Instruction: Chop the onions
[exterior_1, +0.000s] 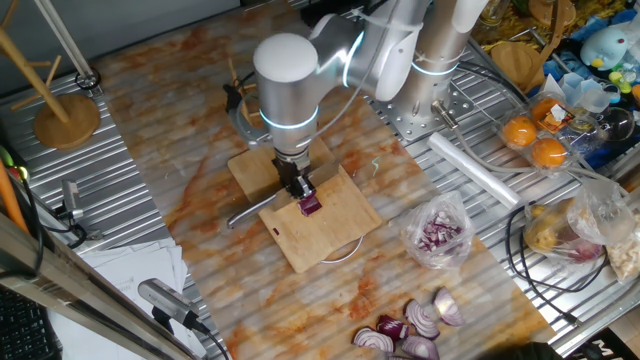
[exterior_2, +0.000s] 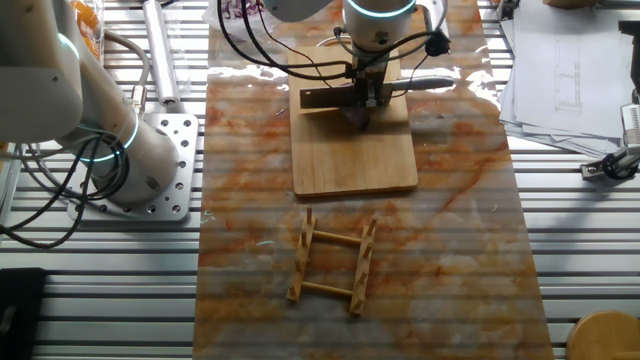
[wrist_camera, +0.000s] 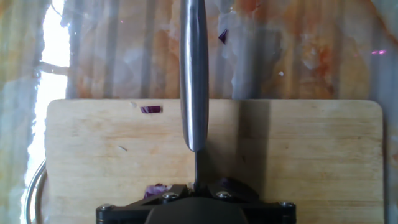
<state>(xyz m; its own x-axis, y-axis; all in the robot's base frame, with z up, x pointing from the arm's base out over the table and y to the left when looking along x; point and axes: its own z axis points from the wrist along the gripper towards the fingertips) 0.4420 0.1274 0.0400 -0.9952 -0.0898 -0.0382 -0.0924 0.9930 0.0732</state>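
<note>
The wooden cutting board (exterior_1: 318, 213) lay at the middle of the marbled tabletop (exterior_1: 190, 160), and everything else is placed from it. The gripper (exterior_1: 298, 186) stood over the board, clamped on the blade of a knife (wrist_camera: 194, 74); in the hand view the steel handle ran straight away from the camera, past the board's far edge. The onion wedge (exterior_1: 310, 205), red-purple with pale flesh, sat on the board right at the fingers. In the hand view, purple bits (wrist_camera: 155, 189) showed just beside the gripper housing, and one small purple scrap (wrist_camera: 150, 109) lay near the board's far edge.

Beside the board, a clear plastic bag of purple pieces (exterior_1: 438, 234) rested on the tabletop. Further toward the front lay a group of larger red onion wedges (exterior_1: 412, 330). Well apart from the board, oranges in a clear tray (exterior_1: 535, 139) sat on the ribbed metal surface, and a roll of clear film (exterior_1: 478, 168) lay between them and the board. In the other fixed view, a small wooden rack (exterior_2: 333, 262) stood near the board's free end. The onion wedge lay between the board and the gripper. No writing could be read.
</note>
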